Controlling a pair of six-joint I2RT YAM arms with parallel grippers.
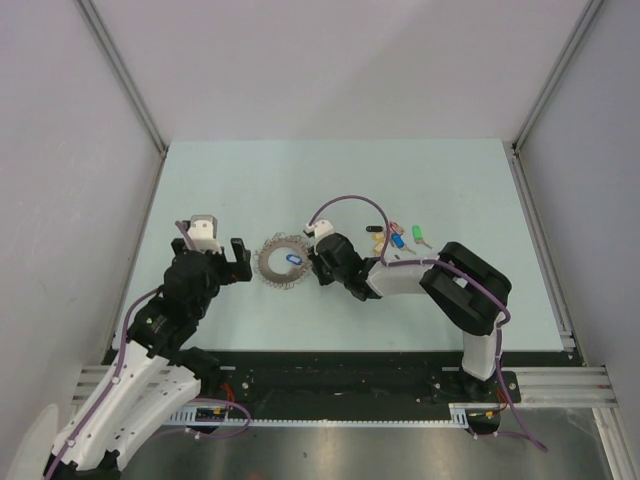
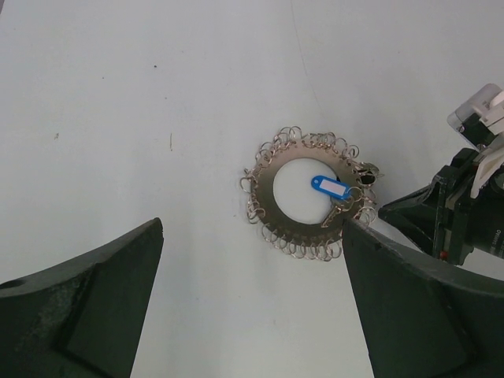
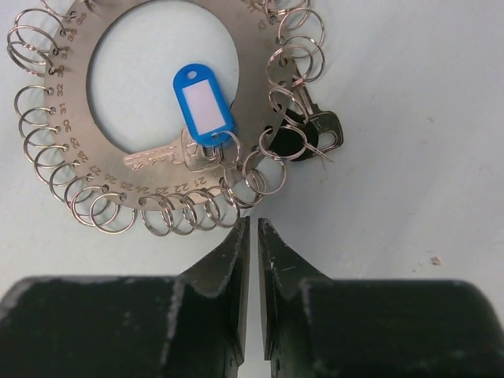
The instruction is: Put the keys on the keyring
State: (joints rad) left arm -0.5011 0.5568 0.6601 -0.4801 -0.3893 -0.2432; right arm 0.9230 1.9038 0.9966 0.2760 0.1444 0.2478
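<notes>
Two keys (image 3: 205, 110) hang on the apparently light, stiff keyring (image 3: 55, 118); pinch its thin rim at 3 o'clock, where the right claw (image 3: 253, 224) sits nearly shut and empty, the left claw (image 2: 252, 236) wide open.

Bright, even light, faint soft shadows, all views sharp.

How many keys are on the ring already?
2. Blue-tagged key lies in the ring opening; black-headed key hangs in the loops at its outer edge. Left wrist view shows the whole ring, no others.
</notes>
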